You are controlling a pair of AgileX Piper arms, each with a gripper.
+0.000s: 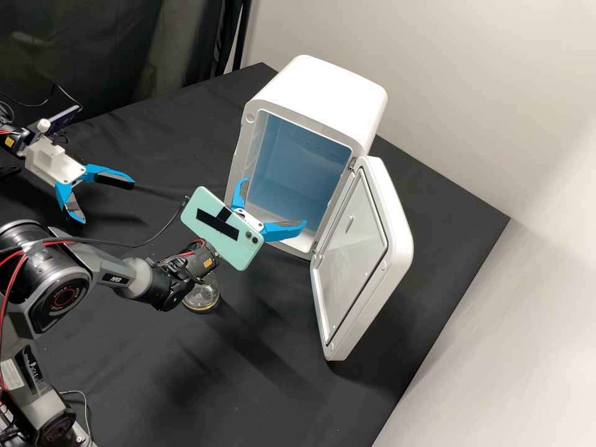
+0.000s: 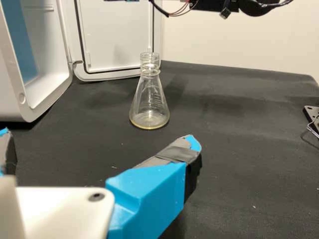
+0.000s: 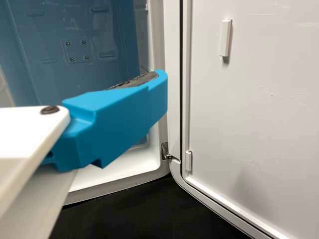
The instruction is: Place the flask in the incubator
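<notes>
A clear conical flask [image 1: 202,297] stands upright on the black bench, partly hidden under the right arm's wrist; in the left wrist view the flask [image 2: 149,97] stands apart from the fingers. The white incubator [image 1: 323,93] has a blue inside and its door [image 1: 366,248] hangs open to the right. My right gripper [image 1: 273,202] is open and empty in front of the incubator's opening, one blue finger [image 3: 119,114] before the blue chamber [image 3: 75,45]. My left gripper [image 1: 107,202] is open and empty at the far left, well away from the flask.
The black bench [image 1: 186,385] ends at an edge on the right, beside a white wall. The open door [image 3: 259,109] stands close to the right gripper. A black cable [image 1: 158,233] runs across the bench, and a dark object [image 2: 311,119] lies off to the side.
</notes>
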